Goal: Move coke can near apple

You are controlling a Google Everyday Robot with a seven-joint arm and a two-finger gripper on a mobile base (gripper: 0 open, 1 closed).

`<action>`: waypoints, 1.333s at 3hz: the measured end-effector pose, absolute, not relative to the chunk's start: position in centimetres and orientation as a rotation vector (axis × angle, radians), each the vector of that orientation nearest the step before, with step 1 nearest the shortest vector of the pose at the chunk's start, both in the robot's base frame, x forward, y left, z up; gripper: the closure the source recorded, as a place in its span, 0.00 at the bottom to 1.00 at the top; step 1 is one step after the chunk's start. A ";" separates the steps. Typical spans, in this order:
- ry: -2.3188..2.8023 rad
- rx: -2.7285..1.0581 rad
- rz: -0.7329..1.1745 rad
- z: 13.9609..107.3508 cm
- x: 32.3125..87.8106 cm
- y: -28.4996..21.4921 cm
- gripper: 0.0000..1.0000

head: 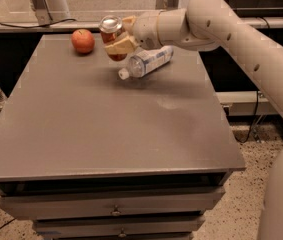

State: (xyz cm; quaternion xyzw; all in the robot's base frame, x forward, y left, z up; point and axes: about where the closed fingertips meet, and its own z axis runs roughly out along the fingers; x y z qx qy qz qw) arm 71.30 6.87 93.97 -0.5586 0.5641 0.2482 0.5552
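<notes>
Small red-orange coke can (pixel 110 28) with silver top: clamped between tan fingers (pixel 122 44) of gripper (pixel 118 34), held off table at far edge. Long axis near upright, silver top up, tipped slightly toward camera. Contents: cannot tell. Round red apple (pixel 83 40) near can's left, not touching, resting on grey table (pixel 106 134). Clear plastic water bottle (pixel 147 61) lying on side just right of can, white cap toward front-left. Drawers (pixel 116 204) below tabletop closed.

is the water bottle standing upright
No, the water bottle lies on its side on the table, beside the gripper holding the coke can.
</notes>
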 end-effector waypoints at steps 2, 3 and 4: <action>1.355 -1.312 0.552 94.6 76.6 6.0 1.00; 1.388 -1.310 0.560 93.7 78.5 5.8 1.00; 1.408 -1.318 0.560 93.0 80.0 6.1 1.00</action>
